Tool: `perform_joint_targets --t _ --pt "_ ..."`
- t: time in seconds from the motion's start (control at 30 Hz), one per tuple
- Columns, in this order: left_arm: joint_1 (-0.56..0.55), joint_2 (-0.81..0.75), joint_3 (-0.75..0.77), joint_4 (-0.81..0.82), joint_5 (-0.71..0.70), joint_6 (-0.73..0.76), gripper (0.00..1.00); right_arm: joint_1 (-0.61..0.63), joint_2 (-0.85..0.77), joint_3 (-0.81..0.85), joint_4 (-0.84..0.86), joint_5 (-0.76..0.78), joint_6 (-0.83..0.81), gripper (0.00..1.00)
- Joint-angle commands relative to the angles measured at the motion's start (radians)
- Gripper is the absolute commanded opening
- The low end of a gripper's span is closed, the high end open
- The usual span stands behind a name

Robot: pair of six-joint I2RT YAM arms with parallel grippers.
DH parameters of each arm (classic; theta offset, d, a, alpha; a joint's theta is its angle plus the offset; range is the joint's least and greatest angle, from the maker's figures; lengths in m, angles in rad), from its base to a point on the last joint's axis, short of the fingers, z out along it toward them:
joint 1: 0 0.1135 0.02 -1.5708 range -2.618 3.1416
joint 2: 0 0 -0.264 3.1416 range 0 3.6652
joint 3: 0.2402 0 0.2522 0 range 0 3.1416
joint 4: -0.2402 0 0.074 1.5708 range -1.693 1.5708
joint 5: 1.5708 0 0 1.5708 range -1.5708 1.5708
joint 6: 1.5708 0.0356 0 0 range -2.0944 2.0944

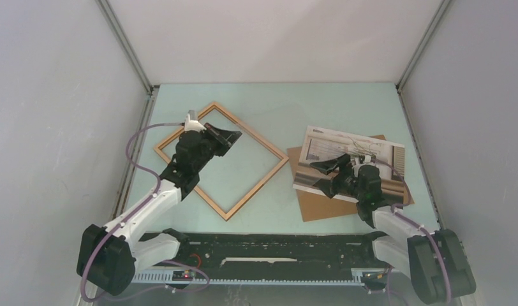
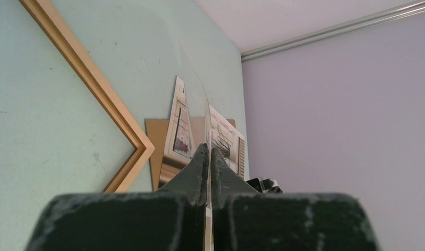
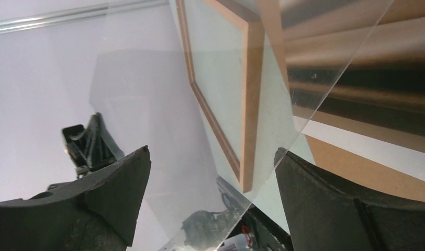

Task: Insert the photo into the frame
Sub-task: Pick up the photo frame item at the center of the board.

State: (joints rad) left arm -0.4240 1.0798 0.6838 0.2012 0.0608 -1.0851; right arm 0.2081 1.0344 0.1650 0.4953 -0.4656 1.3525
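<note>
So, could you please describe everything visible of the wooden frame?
The frame is a thin rectangle of light orange-brown wood, its opening showing the table beneath. It lies flat, one corner toward the near edge, left of centre, apart from the photo. The left arm crosses above its left side, hiding part.

Pale mint-green flat tabletop (image 1: 346,108): matte, faint scuffs. Plain grey-white panel walls on three sides: left wall (image 1: 52,95), far wall (image 1: 275,38), right wall (image 1: 480,95). Grey metal corner posts, far left (image 1: 129,44) and far right (image 1: 421,44). Lighting even, diffuse; shadows soft.
</note>
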Motion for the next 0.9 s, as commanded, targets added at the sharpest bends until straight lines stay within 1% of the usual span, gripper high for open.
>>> perform_joint_targets --t 0.0,0.2,0.27,0.4,0.5,0.6,0.87 --pt "0.001 -0.050 -0.056 0.049 -0.012 -0.042 0.00 -0.007 0.023 0.002 0.170 0.003 0.118 0.94" --pt "-0.002 -0.076 -0.131 0.099 -0.002 -0.081 0.00 0.018 0.064 0.010 0.284 0.067 0.271 0.91" --pt "-0.001 -0.086 -0.158 0.109 -0.008 -0.088 0.00 0.020 0.062 0.008 0.290 0.095 0.298 0.88" --pt "-0.001 -0.096 -0.184 0.130 -0.004 -0.096 0.00 0.026 0.060 0.025 0.205 0.137 0.320 0.78" --pt "-0.002 -0.097 -0.190 0.133 0.002 -0.096 0.00 0.042 0.070 0.045 0.134 0.157 0.315 0.68" --pt "-0.002 -0.098 -0.197 0.137 0.005 -0.095 0.00 0.048 0.084 0.045 0.113 0.176 0.315 0.58" --pt "-0.005 -0.095 -0.234 0.170 0.016 -0.105 0.00 0.068 0.122 0.055 0.129 0.248 0.337 0.49"
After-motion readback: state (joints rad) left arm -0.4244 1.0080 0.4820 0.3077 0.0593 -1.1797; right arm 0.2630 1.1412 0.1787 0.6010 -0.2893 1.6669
